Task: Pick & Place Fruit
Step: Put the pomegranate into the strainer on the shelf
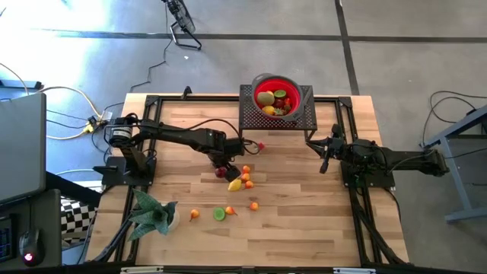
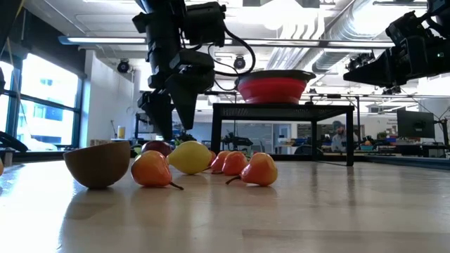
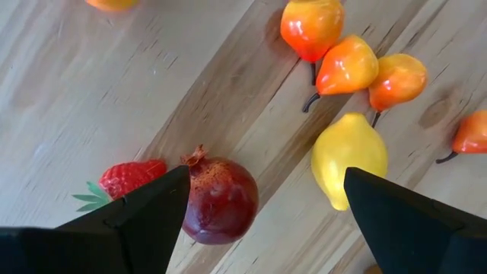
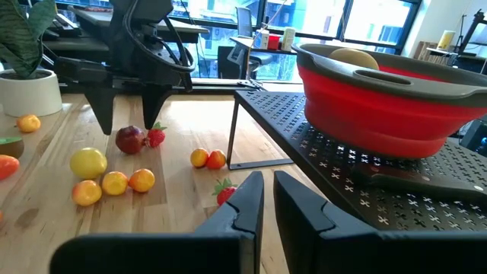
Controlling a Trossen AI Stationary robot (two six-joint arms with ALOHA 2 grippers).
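Observation:
A dark-red pomegranate (image 3: 221,199) lies on the wooden table beside a red strawberry (image 3: 133,176). A yellow lemon (image 3: 348,158) and several small orange fruits (image 3: 346,65) lie close by. My left gripper (image 3: 265,173) points steeply down over them, open. One finger stands next to the pomegranate and the other next to the lemon, with the tips just above the table (image 4: 130,140). My right gripper (image 4: 266,205) waits shut at the table's right side, held level and pointing toward the red bowl (image 1: 275,95). The bowl holds some fruit.
The red bowl sits on a black mesh stand (image 1: 300,118) at the table's far middle. A strawberry (image 1: 261,144) lies beside the stand. A potted leafy plant (image 1: 152,213) stands near left, with an orange fruit (image 1: 195,215) and a lime (image 1: 219,214) near it.

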